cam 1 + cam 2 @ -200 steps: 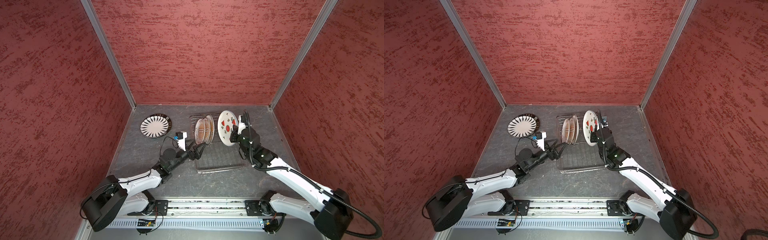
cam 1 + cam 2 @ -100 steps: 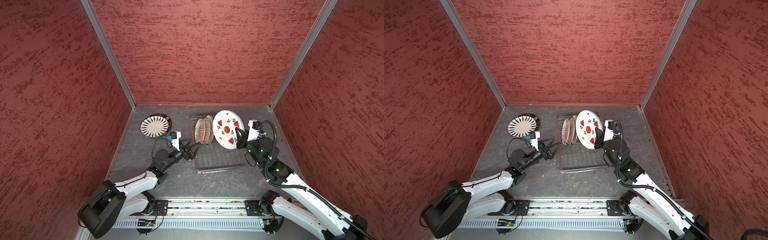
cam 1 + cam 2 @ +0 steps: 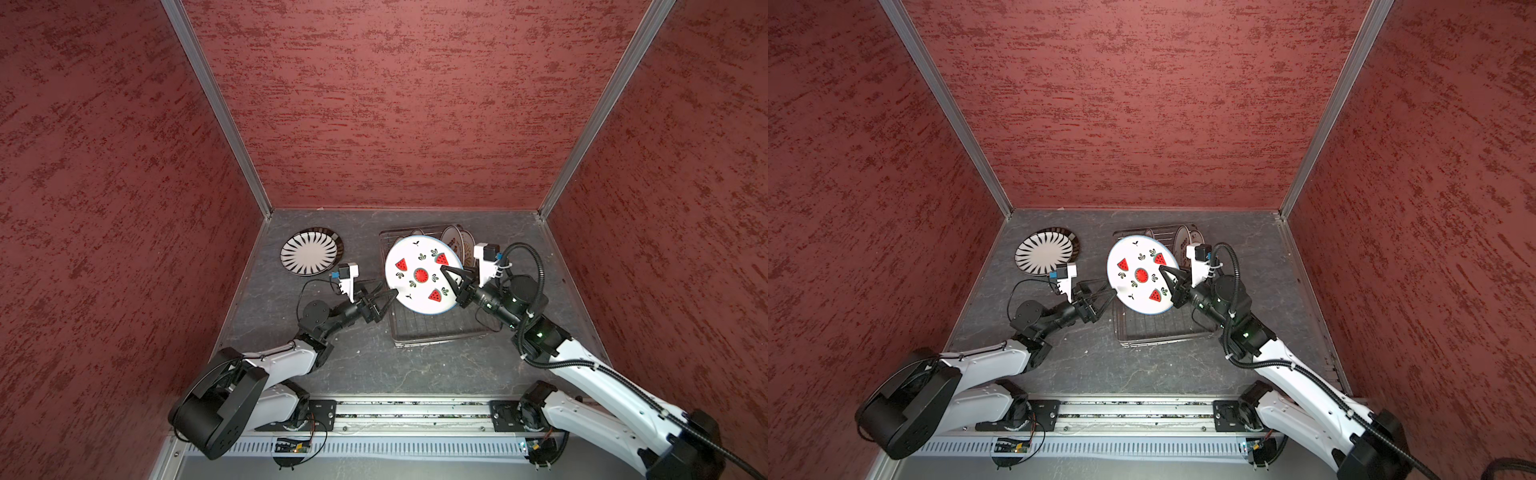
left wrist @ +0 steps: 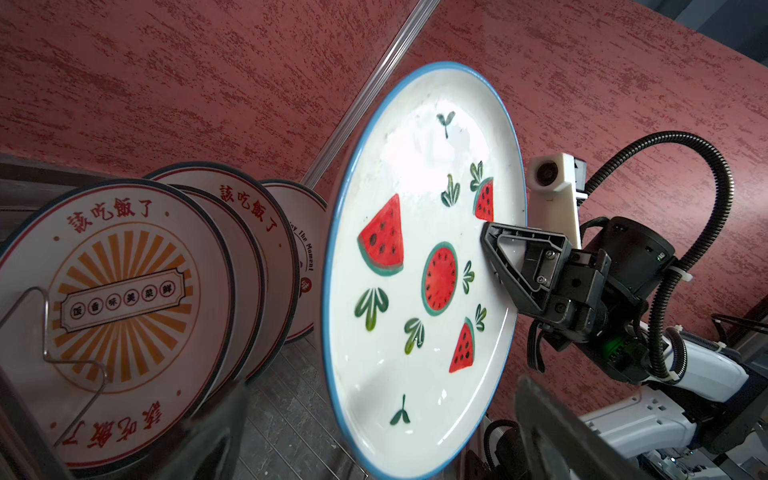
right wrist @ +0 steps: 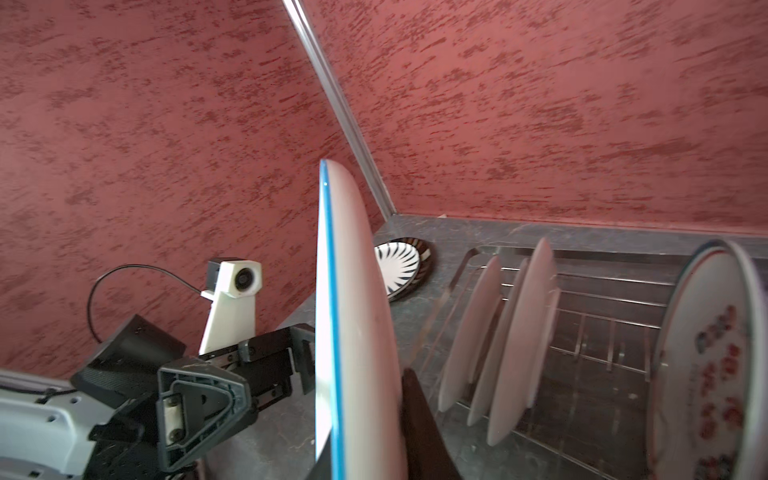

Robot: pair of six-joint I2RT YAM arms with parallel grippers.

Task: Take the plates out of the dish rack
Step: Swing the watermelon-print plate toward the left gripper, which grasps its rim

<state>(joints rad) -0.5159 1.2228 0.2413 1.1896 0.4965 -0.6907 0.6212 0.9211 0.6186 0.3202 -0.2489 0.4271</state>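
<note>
Watermelon plate point(image 3: 422, 276), white, blue-rimmed, clamped in right gripper point(image 3: 451, 279), left gripper point(image 3: 386, 294) gaping beside it, sunburst plates point(image 4: 120, 291) readable only from left wrist

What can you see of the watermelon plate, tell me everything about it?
The watermelon plate is round, glossy white, ceramic-looking, with a thin blue rim, three red watermelon wedges, a round slice at centre and green sprigs. It hangs above the dish rack, tilted, painted face turned toward the open left pincer, which is close to its rim, contact unclear. The right pincer is shut on the opposite rim.
</note>
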